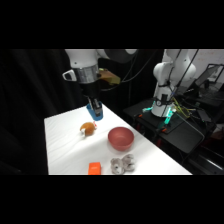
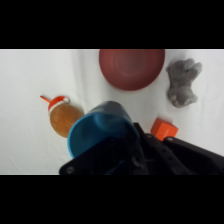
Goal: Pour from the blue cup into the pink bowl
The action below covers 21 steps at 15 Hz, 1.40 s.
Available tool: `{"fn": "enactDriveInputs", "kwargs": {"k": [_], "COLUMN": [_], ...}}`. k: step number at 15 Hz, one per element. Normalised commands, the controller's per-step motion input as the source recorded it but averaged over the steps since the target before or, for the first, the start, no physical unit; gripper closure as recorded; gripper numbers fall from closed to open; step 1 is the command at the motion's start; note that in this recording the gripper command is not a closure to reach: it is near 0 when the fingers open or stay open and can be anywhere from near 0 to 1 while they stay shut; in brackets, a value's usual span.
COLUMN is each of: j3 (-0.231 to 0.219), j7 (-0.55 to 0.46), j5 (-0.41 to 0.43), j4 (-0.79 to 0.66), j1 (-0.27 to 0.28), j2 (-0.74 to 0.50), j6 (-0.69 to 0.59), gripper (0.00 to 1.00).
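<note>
Blue cup (image 1: 95,111) hangs in the end effector (image 1: 95,107) above the white surface (image 1: 65,145), left of centre in the side view, with the white arm (image 1: 84,67) coming down from the upper left of the frame. In the wrist view the cup (image 2: 97,131) fills the lower centre, its open mouth facing the camera and the black linkage of the end effector (image 2: 131,150) clamped on its rim at the lower right. The pink bowl (image 1: 120,138) rests on the surface to the lower right of the cup in the side view, apart from it; in the wrist view the bowl (image 2: 131,67) sits at the top centre. An orange-brown toy (image 1: 88,129) lies just below the cup in the side view. A flat orange block (image 1: 93,168) lies near the bottom edge, and a grey plush toy (image 1: 122,164) lies beside it, just below the bowl.
</note>
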Motion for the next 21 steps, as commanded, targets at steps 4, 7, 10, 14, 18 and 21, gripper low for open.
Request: {"fn": "enactDriveInputs", "kwargs": {"k": [4, 7, 10, 14, 18, 21], "j3": [0.187, 0.114, 0.062, 0.022, 0.011, 0.046], "j7": [-0.62, -0.73, -0.78, -0.65, -0.28, -0.02], "j5": [0.583, 0.609, 0.522, 0.410, 0.222, 0.108], "j4": [-0.35, -0.31, -0.22, -0.02, 0.20, 0.28], "j1": [-0.190, -0.193, -0.219, -0.214, -0.147, -0.059], "j2": [-0.28, -0.14, -0.06, 0.09, 0.24, 0.24], "j6": [-0.05, -0.07, -0.24, -0.45, -0.50, -0.38], "gripper": [0.13, 0.13, 0.13, 0.13, 0.13, 0.13]}}
